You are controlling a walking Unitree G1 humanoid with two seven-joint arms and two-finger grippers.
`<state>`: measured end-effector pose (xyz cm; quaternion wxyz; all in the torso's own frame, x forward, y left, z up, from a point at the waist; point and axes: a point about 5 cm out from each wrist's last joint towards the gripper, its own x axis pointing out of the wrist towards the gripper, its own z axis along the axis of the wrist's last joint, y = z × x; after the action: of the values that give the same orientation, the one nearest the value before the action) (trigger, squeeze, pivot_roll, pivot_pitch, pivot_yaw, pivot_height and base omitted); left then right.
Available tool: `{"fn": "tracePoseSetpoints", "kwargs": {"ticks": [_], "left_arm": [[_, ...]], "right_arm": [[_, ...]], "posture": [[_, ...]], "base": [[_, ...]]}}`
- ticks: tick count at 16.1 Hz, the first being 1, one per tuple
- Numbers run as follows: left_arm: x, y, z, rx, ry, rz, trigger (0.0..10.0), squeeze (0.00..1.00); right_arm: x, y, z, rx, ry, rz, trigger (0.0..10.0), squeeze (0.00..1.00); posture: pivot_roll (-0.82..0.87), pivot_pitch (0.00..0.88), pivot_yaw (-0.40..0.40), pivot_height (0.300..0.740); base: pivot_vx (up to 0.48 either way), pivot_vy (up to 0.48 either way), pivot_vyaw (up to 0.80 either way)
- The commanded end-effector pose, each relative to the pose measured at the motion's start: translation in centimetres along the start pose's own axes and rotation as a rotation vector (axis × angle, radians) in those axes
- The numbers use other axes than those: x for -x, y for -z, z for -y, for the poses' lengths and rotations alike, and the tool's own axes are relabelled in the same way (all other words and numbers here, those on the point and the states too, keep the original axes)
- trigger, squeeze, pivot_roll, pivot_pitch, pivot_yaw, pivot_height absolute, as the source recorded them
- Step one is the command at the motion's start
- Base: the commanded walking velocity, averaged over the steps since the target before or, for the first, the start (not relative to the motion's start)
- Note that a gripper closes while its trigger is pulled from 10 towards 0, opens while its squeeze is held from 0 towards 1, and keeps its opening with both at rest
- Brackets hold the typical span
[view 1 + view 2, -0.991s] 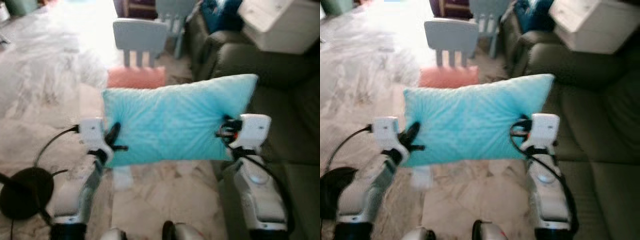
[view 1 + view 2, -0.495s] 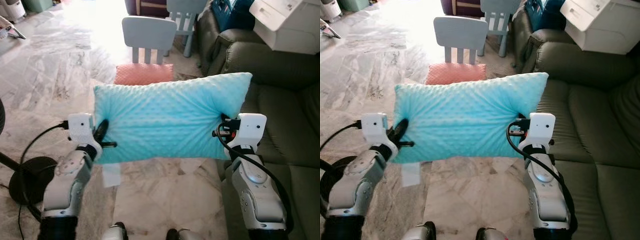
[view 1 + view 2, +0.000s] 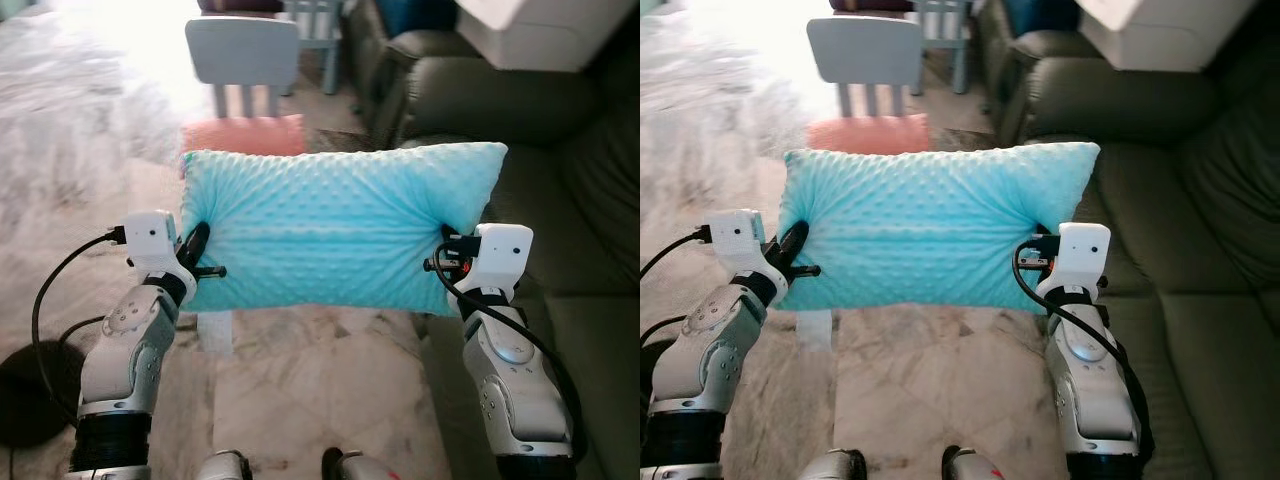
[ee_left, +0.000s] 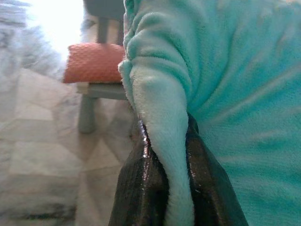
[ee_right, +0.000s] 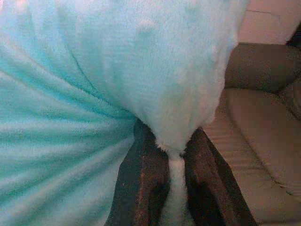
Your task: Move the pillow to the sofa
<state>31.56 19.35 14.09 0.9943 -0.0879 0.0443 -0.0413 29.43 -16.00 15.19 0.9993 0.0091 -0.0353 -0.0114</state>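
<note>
A turquoise dotted pillow (image 3: 335,230) hangs in the air in front of me, stretched between both arms. My left gripper (image 3: 197,262) is shut on its left edge, and the left wrist view has the plush fabric (image 4: 164,141) pinched between the two black fingers (image 4: 136,183). At the right edge, my right gripper (image 3: 447,262) is shut on the pillow too, with fabric (image 5: 174,136) squeezed between its fingers (image 5: 146,183). The dark olive sofa (image 3: 570,200) stands to my right, its seat cushions just beyond the pillow's right end.
A small pale-blue chair (image 3: 243,60) with a salmon cushion (image 3: 242,133) stands behind the pillow on the marble floor (image 3: 80,150). A white box (image 3: 530,35) rests on the sofa's far arm. A black round base (image 3: 30,385) and cable lie at my left.
The camera has swung toward the sofa, so the scene has shifted left. The pillow now hangs more level, still held at both ends by both grippers.
</note>
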Motion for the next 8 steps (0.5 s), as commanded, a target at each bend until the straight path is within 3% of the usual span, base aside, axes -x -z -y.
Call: {"fn": "tracePoseSetpoints", "kwargs": {"ticks": [1,8], "left_arm": [[0.21,0.25,-0.34,-0.014,-0.016,-0.010,10.0,0.00],[0.25,0.55,-0.30,0.001,-0.010,-0.025,10.0,0.00]], "right_arm": [[-0.08,-0.11,0.88,0.002,0.039,0.000,10.0,0.00],[-0.06,-0.04,0.86,-0.002,0.043,-0.005,10.0,0.00]], "posture": [[-0.06,0.159,-0.054,0.740],[-0.06,0.160,-0.053,0.740]], "base": [[0.000,0.000,-0.80],[0.000,0.000,-0.80]]}}
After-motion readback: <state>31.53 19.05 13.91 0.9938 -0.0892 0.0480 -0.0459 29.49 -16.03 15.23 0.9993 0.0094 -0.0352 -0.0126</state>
